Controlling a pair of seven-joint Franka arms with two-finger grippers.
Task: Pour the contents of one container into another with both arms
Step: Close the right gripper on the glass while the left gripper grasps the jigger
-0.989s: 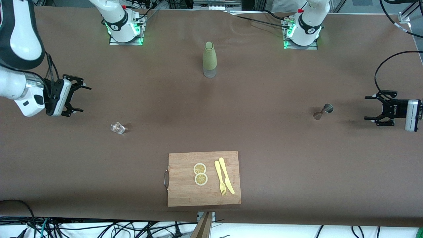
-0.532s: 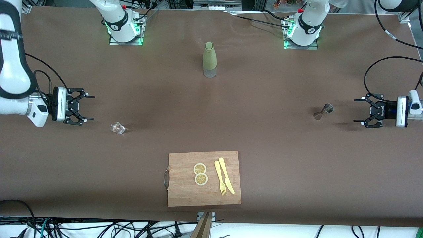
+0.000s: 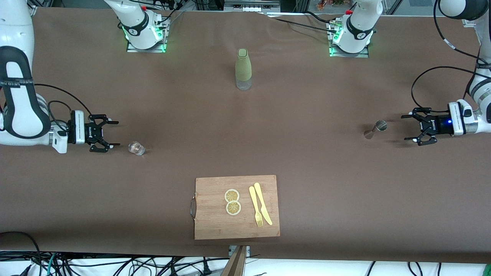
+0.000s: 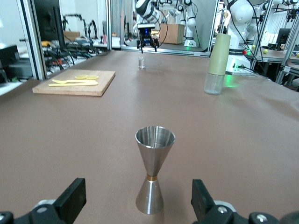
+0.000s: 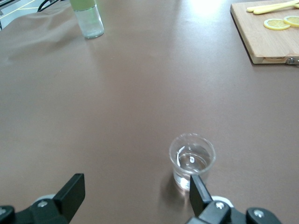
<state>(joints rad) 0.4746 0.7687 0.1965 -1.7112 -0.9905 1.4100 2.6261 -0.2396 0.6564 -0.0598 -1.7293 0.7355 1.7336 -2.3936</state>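
Jigger (image 3: pixel 375 129) and small glass (image 3: pixel 136 148) stand untouched at either end of the worktop. I see left claw (image 3: pixel 415 128) wide beside the jigger, right claw (image 3: pixel 110 133) wide beside the glass. Grasping and pouring remain.

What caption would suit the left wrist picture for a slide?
Left gripper, jaws open, faces a steel measuring cup standing upright on the brown table.

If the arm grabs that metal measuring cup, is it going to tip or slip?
The measuring cup stands on a small foot with a narrow waist, so a sideways nudge would probably topple it. Its polished, tapered walls look slippery and may slide between the open left end effector fingers. It looks rigid.
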